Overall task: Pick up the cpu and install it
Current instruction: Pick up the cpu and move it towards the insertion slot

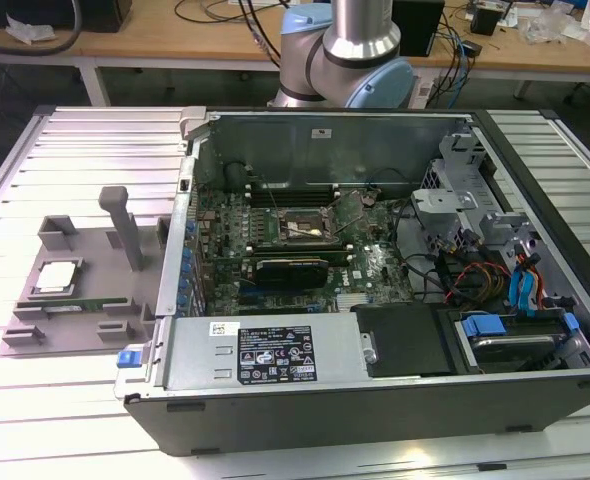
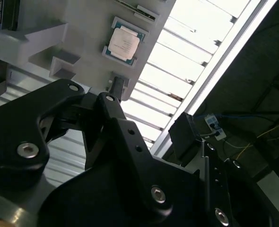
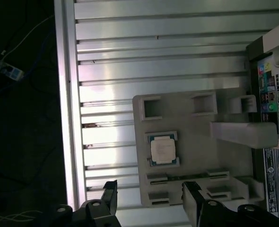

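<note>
Exterior view first: you can see the cpu [image 1: 57, 277] lying flat in a square pocket of the grey holder [image 1: 90, 250], at the left of the frame. The holder rests on the slatted table [image 1: 85, 135], just beside the open computer case [image 1: 375, 400] and outside it. A tall grey post [image 1: 127, 228] stands up from the holder, near the cpu. Inside the case, the socket [image 1: 300, 228] sits in the middle of the green board. In the first wrist view, your gripper [image 3: 150, 185] is spread wide, with nothing between its two black fingers [image 3: 110, 191]. The cpu lies past the fingers, well apart from them, and nothing touches it.
</note>
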`<action>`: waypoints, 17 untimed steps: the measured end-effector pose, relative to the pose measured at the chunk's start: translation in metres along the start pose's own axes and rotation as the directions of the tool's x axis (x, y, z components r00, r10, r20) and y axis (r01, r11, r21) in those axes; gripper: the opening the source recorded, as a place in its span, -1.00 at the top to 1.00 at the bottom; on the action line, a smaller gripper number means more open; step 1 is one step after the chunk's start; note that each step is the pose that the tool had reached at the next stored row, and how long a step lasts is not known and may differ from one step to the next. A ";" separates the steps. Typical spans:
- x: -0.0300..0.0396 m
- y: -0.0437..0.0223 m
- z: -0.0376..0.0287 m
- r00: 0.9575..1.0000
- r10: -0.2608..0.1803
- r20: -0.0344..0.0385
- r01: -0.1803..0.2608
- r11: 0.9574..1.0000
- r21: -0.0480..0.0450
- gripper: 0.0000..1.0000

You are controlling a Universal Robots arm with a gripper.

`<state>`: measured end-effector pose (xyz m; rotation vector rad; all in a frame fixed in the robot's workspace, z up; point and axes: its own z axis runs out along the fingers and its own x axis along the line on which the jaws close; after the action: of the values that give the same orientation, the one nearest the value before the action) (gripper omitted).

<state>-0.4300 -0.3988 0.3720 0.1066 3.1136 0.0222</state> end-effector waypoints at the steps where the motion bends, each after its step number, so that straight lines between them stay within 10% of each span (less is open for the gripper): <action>1: -0.0001 0.0000 0.0010 1.000 0.000 0.000 0.000 1.000 0.000 -0.33; 17: -0.0015 -0.0002 0.0200 1.000 0.000 0.000 0.000 1.000 0.000 -0.33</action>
<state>-0.4280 -0.3988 0.3521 0.1065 3.1137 0.0221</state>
